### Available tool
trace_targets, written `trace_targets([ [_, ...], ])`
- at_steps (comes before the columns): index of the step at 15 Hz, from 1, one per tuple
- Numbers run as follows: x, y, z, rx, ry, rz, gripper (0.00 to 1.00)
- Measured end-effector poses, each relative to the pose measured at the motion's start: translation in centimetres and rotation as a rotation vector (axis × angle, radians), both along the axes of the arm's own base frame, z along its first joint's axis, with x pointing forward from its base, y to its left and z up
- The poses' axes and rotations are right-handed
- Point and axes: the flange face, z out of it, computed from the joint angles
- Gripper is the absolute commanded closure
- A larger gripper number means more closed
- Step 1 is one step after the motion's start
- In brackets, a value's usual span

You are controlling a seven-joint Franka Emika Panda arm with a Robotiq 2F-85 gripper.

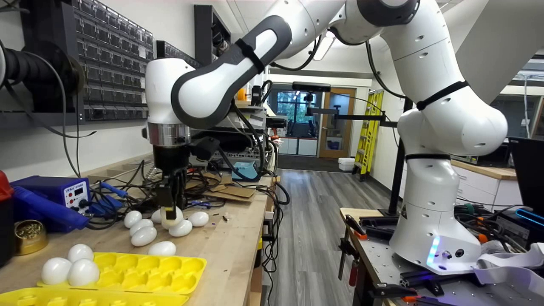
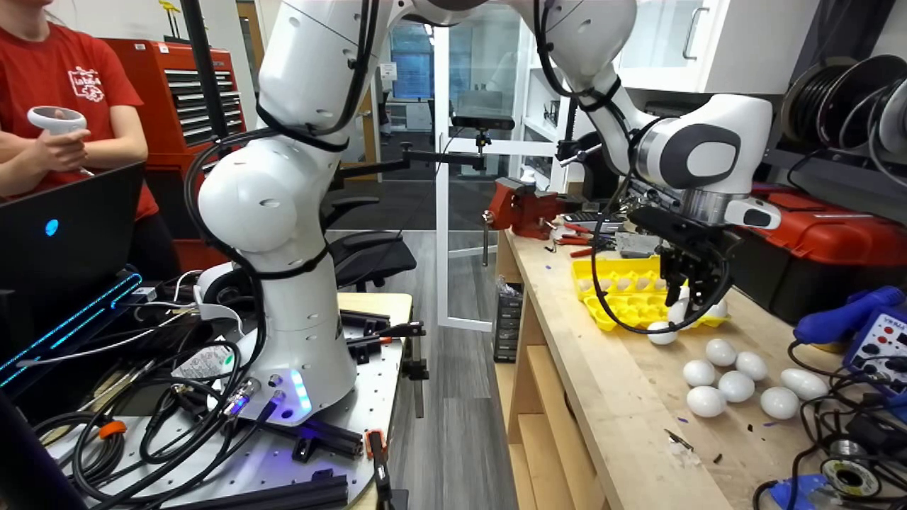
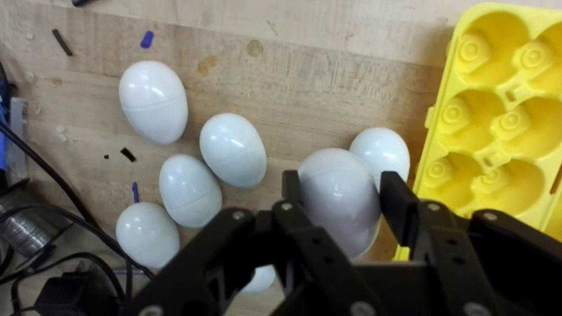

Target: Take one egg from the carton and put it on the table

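Claw point(image 3: 340, 186) downward, egg point(image 3: 341, 204) in grip

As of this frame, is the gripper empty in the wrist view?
No: the gripper has a white egg between its two black fingers.

My fingers point(image 3: 398, 206) look matt, while the egg point(image 3: 340, 197) between them is smooth and glossy. The carton point(image 3: 496, 127) seems to be of shiny plastic, and the table point(image 3: 307, 79) is of wood, dull and a little stained.
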Motion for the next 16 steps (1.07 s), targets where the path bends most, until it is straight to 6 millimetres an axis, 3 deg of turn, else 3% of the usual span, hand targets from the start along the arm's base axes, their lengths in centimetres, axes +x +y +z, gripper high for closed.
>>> trace_targets([
  [16, -3.9, -1.1, -5.0, -0.014, 0.121, -0.016, 0.77],
])
